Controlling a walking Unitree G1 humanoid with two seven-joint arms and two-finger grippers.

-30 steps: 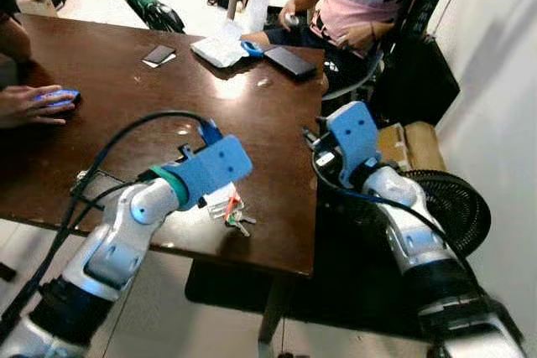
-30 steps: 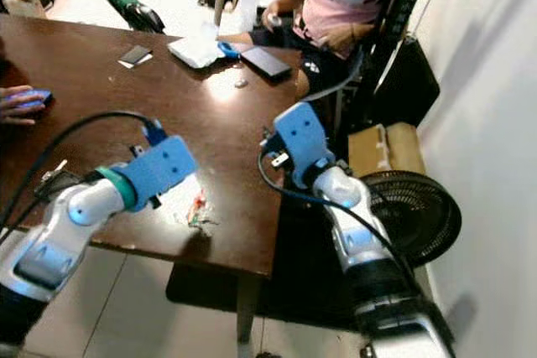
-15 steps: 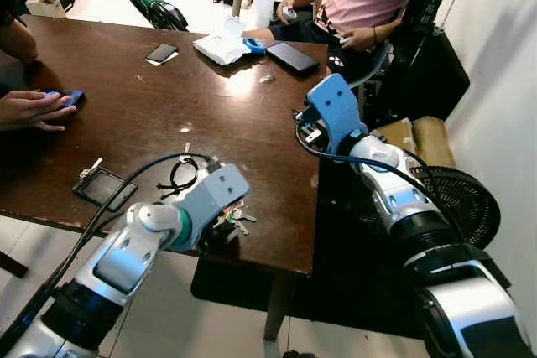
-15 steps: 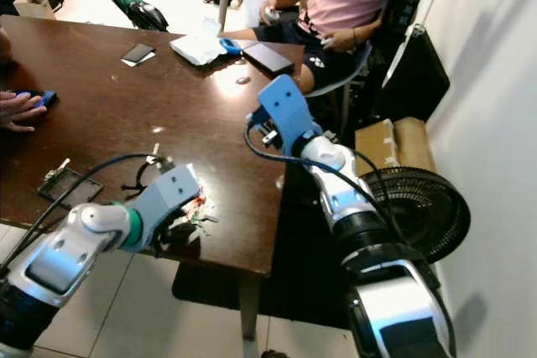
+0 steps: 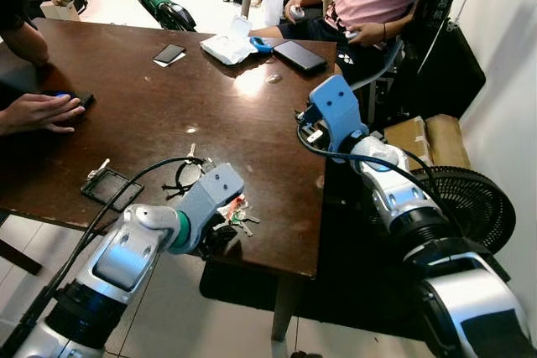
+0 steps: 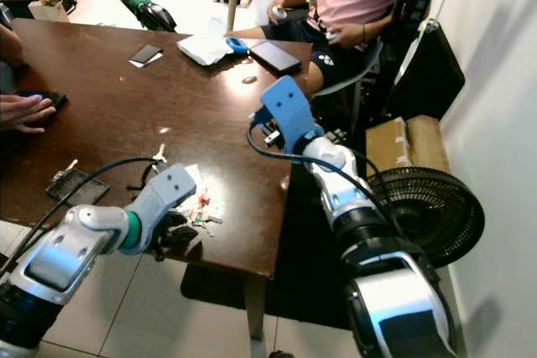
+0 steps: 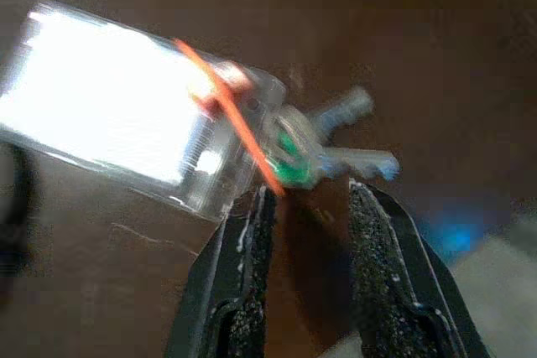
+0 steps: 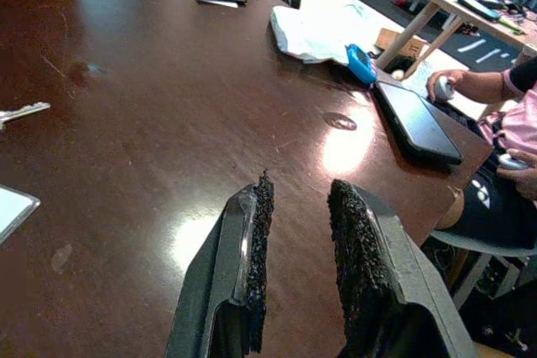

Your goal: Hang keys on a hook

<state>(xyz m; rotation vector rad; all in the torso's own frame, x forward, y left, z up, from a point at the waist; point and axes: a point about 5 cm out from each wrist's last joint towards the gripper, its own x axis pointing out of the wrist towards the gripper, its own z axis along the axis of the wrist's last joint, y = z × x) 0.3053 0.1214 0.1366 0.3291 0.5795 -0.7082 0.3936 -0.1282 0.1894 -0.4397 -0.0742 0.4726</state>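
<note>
The bunch of keys [image 5: 238, 215], with a clear plastic tag [image 7: 126, 115], an orange strap and a green-capped key [image 7: 294, 165], lies on the dark wooden table [image 5: 168, 98] close to its front edge. My left gripper [image 7: 306, 194] is low at that edge and open. Its fingertips [image 7: 260, 207] are just short of the keys, with nothing between them. My right gripper [image 8: 298, 199] hovers over the table's right side, open and empty; its blue wrist housing [image 5: 336, 115] is above the table's right edge.
A black cable loop [image 5: 180, 180] and a black square frame [image 5: 109, 189] lie left of the keys. Phones [image 5: 170, 54], a white cloth [image 5: 226, 46] and a tablet [image 5: 299, 55] are at the far end. A person's hand [image 5: 38, 112] rests at left; another person sits at the far right. A fan [image 5: 470, 207] stands on the floor.
My left gripper has dropped from above the table down to the front edge, right by the keys. The right arm has stayed over the table's corner. The camera has shifted.
</note>
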